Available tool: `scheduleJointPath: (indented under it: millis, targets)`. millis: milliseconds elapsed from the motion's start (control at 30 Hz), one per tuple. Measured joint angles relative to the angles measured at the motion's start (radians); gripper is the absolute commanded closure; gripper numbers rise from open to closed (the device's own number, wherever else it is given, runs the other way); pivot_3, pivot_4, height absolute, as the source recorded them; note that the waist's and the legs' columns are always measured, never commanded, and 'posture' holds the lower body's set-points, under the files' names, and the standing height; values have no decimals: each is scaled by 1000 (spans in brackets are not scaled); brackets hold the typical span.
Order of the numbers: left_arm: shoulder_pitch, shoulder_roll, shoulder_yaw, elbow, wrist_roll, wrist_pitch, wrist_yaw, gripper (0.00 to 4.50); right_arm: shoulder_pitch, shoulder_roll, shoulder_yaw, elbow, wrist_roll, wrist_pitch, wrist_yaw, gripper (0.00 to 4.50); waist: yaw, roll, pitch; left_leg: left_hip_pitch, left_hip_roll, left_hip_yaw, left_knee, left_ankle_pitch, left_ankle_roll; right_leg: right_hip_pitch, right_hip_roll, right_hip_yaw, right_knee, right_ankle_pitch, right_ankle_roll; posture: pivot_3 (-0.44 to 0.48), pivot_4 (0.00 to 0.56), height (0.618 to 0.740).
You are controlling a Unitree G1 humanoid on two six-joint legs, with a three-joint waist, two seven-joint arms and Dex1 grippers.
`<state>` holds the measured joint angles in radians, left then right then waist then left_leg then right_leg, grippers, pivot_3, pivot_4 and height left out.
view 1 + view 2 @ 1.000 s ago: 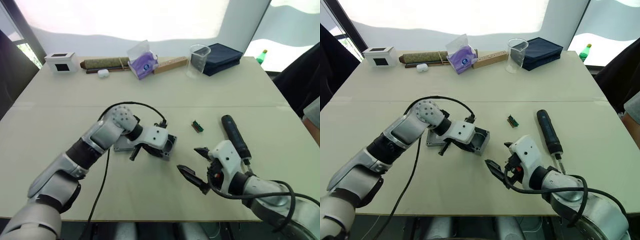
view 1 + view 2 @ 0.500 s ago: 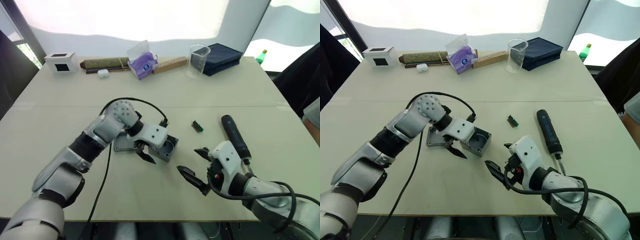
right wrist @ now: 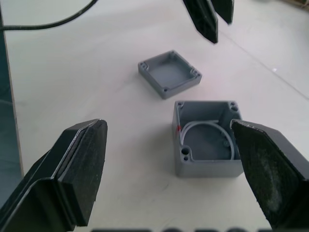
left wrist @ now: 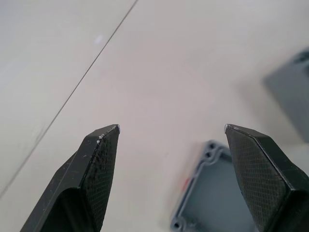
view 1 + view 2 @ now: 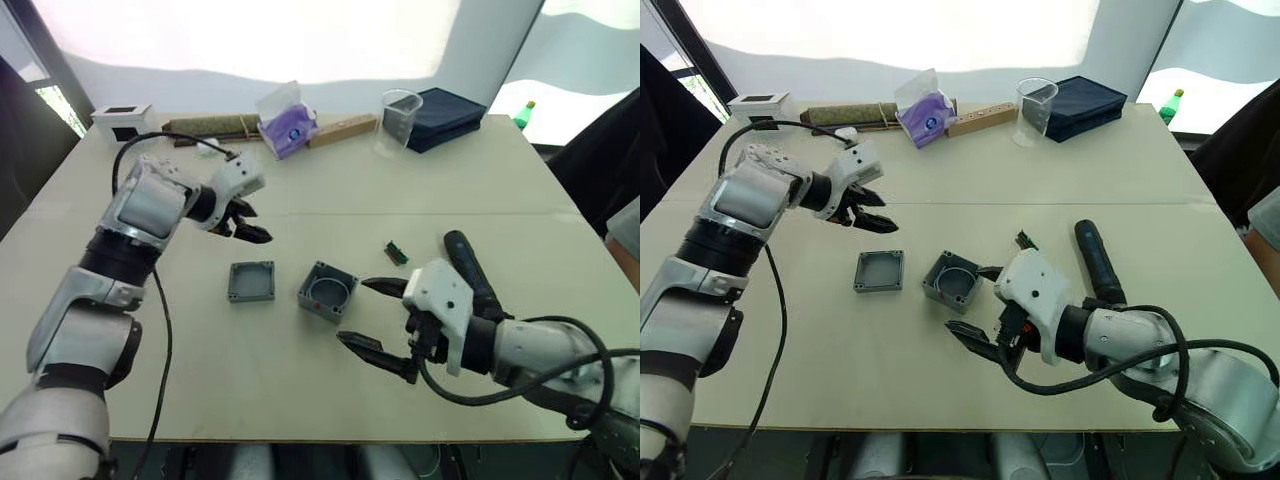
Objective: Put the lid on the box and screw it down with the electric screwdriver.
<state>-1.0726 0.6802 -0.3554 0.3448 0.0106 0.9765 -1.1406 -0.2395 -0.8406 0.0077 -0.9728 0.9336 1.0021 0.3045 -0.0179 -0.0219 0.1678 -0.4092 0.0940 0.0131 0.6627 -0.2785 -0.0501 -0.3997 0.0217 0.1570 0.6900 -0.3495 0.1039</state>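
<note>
1. Nearest the table's (image 5: 300,390) front edge we see the right gripper (image 5: 374,318), its two black fingers spread wide and holding nothing, hovering just right of the box.
2. The box (image 5: 327,292) sits open-topped near the middle of the table, turned at an angle, with a small red mark on the side facing the front edge and a pale ring visible inside it.
3. Just beside the box, towards the left edge, lies the lid (image 5: 251,281), flat, hollow side up, apart from the box.
4. The electric screwdriver (image 5: 465,269) lies towards the right edge, just behind the right gripper; its near end is hidden by the gripper's housing.
5. A small green-brown strip (image 5: 396,253) lies between the box and the screwdriver, slightly farther back.
6. The left gripper (image 5: 247,222) hangs above the table behind the lid, towards the left edge, fingers parted and empty.
7. Along the far edge we see a white box with a black window (image 5: 122,122) at the left corner, a dark roll (image 5: 205,127), a purple tissue pack (image 5: 285,122), a wooden block (image 5: 343,128), a clear cup (image 5: 399,117) and a dark blue case (image 5: 447,105).
</note>
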Motion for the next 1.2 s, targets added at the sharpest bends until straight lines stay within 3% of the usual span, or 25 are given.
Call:
scheduleJointPath:
  millis: [167,333,633,867,900,967,1067,1167,1200]
  targets:
    - [89,41,17,-154,-19,371,112,947,-60,-105,151,30,-201,-37,79,0,-3,0,0,0,0,0,0,0,0,-4,0,0,5,0,0,0,150,740]
    - [122,59,20,-232,-65,564,197,947,-60,-64,204,54,-284,-83,108,0,5,0,0,0,0,-1,2,0,-1,-5,0,0,9,0,-1,0,150,740]
    - [185,38,63,-272,-171,630,341,947,-50,9,227,58,-338,-90,120,0,4,0,0,0,0,-1,2,1,-2,-5,0,0,10,0,-1,0,150,740]
    - [184,-41,136,-227,-200,630,485,947,-69,39,225,58,-348,-58,122,0,8,5,-3,1,-1,-1,3,1,-2,-2,0,0,10,0,-1,0,150,740]
    - [182,-61,145,-215,-205,630,512,1440,-73,43,223,58,-350,-47,121,0,8,7,-4,2,-1,-1,3,1,-2,-1,0,0,10,0,-1,0,150,740]
    - [183,-75,144,-208,-217,629,541,2005,-80,58,221,58,-350,-35,115,0,7,10,-6,4,-2,-3,3,0,-1,1,0,0,10,0,0,0,150,740]
    - [194,-94,146,-232,-259,626,572,3395,-80,76,206,56,-343,0,102,0,7,12,-7,4,-5,-8,3,0,0,3,-1,0,10,-1,1,0,150,740]
    - [198,-103,156,-241,-286,626,607,4388,-64,75,157,49,-325,20,104,0,8,13,-8,4,-7,-12,3,0,0,5,-2,0,10,-1,1,0,150,740]
    - [203,-104,162,-243,-291,626,619,4478,-54,74,131,47,-317,27,106,0,7,13,-8,4,-8,-13,3,0,0,6,-2,0,10,-1,1,0,150,740]
